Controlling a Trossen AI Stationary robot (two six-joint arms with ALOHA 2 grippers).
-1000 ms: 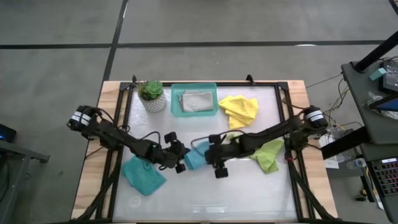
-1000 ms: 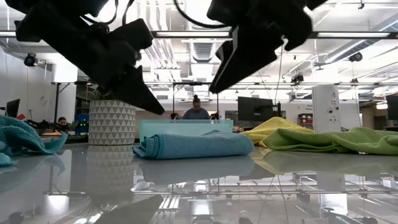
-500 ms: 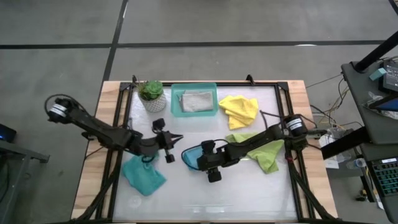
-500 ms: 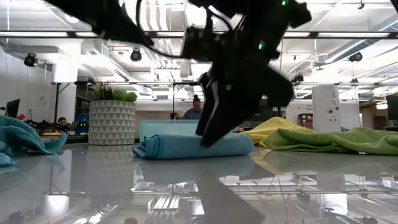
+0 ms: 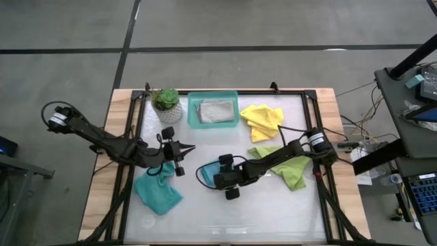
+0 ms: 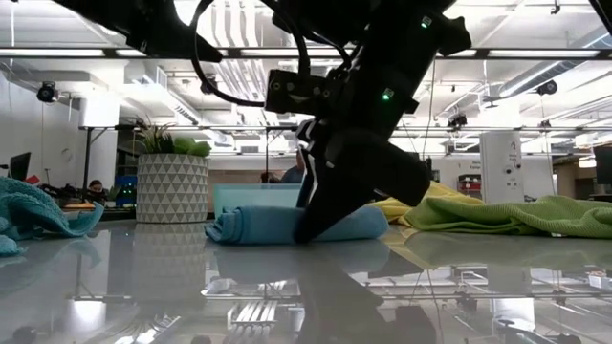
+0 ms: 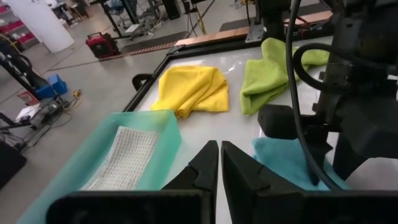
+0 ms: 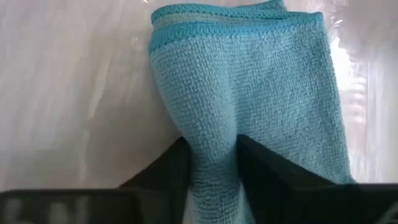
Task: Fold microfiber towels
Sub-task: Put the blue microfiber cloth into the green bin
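A folded teal-blue towel (image 8: 249,74) lies flat on the table's middle (image 5: 203,171). My right gripper (image 8: 211,168) is down on it and shut on a ridge of its cloth. My left gripper (image 5: 190,147) hangs shut and empty above the table, to the left of and beyond the towel; its joined fingers (image 7: 219,155) point toward the right. A second teal towel (image 5: 157,191) lies crumpled at the near left. A yellow towel (image 5: 263,120) and a lime green towel (image 5: 292,169) lie at the right. A grey towel (image 5: 216,111) rests in the tray. My right gripper pinches a raised ridge of the folded blue towel (image 8: 211,146) between its two fingers (image 8: 165,171), at the end nearest the gripper. The fingers slant down from the table's right. Several layers are gathered. The rest of the towel lies flat on the table, its hemmed edges (image 8: 236,18) away from the fingers.
A teal tray (image 5: 235,109) stands at the far middle, a potted plant (image 5: 167,106) to its left. A black frame (image 5: 321,137) runs round the table. Bare tabletop (image 5: 232,215) lies along the near edge.
My left gripper has drawn back from the blue towel toward the table's left and far edge and risen, staying shut. My right gripper has come down and toward the left onto the folded blue towel. The towel has stayed in place.
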